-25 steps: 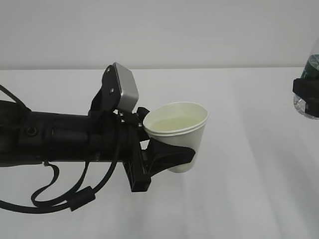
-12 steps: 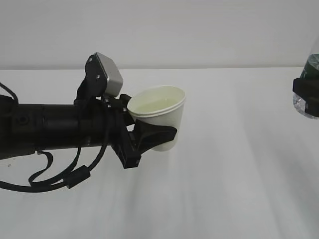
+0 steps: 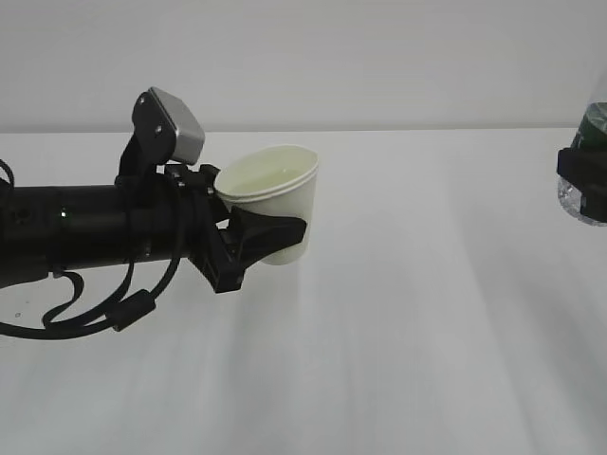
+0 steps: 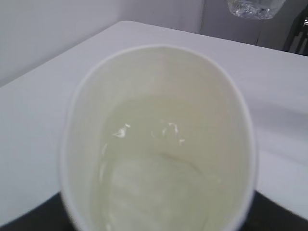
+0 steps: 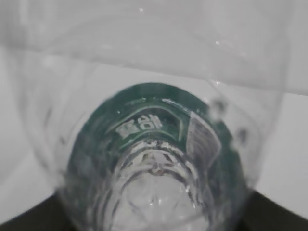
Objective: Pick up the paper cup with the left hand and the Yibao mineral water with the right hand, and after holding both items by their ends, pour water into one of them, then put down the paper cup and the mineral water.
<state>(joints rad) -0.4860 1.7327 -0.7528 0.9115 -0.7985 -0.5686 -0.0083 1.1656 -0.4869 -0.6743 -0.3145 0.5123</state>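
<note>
So, on the left side the left hand (image 3: 270,239), a black end effector, holds the paper cup (image 3: 275,201). Its fingers (image 3: 270,230) wrap the low part of the cup, near the bottom end. The cup sits right at the tip of that end effector, up in the air over the white desk (image 3: 398,313). It leans a little, but its open mouth faces mostly up, so its long line runs up and down. The left wrist view looks straight into the cup (image 4: 159,139), and there is water in it with small bright spots on top.

Far off to the right, at the very edge of the exterior view, the right hand (image 3: 581,185) grips the Yibao mineral water (image 3: 593,128). Only a bit of green label and clear plastic shows there. The right wrist view looks along the bottle (image 5: 154,154) from close up, so it stands out from that end effector, which is closed around it. From these pictures I can tell that the bottle's mouth points up.

The two things are well apart now. I think the pouring is done and setting down is next. The desk lies below the cup, and the left hand is the one nearer to it, so the cup should go straight down, mouth up, so no water spills.
</note>
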